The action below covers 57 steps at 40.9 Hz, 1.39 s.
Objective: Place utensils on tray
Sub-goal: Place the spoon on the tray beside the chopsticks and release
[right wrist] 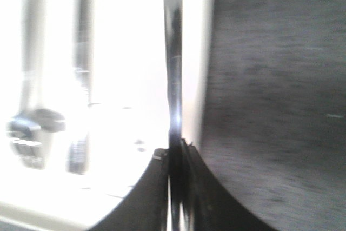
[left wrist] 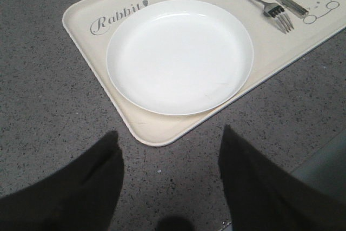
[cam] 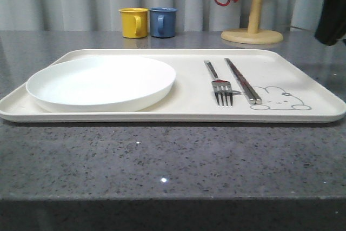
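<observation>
now we are gripping a thin, stiff, slippery metal utensil (right wrist: 173, 79) by its handle in our right pincer (right wrist: 174, 158), above the tray (right wrist: 124, 41); left pincer (left wrist: 170, 182) apart, empty.

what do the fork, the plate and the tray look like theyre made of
Slim silver fork: polished metal, judging by its bright mirror glints. Round white plate: glossy, smooth, ceramic or melamine; cannot tell which. Large cream rectangular tray: matte, printed rabbit drawing, probably plastic.
</observation>
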Each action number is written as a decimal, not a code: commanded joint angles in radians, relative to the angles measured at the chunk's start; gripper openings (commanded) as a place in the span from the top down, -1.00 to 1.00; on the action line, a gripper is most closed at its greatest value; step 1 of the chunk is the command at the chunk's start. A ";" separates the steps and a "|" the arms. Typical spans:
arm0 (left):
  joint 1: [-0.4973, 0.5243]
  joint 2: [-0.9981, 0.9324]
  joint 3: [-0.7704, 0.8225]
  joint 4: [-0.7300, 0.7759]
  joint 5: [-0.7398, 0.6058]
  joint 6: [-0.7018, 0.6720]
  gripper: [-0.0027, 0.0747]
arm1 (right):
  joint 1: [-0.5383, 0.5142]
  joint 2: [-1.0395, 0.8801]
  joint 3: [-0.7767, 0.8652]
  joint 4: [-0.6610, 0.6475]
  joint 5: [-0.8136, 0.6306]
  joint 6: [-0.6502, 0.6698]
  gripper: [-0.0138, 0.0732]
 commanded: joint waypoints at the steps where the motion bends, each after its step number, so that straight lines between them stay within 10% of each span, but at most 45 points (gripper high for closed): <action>1: -0.005 0.001 -0.027 0.002 -0.067 -0.010 -0.08 | 0.034 -0.010 -0.025 0.098 -0.067 0.014 0.76; 19: -0.005 0.001 -0.027 0.002 -0.067 -0.010 -0.08 | 0.049 0.130 -0.025 0.093 -0.215 0.067 0.74; 35: -0.005 0.001 -0.027 0.002 -0.067 -0.010 -0.08 | 0.049 0.141 -0.025 0.069 -0.195 0.084 0.10; 57: -0.005 0.001 -0.027 0.002 -0.067 -0.010 -0.08 | 0.226 -0.336 0.082 -0.170 -0.081 -0.105 0.07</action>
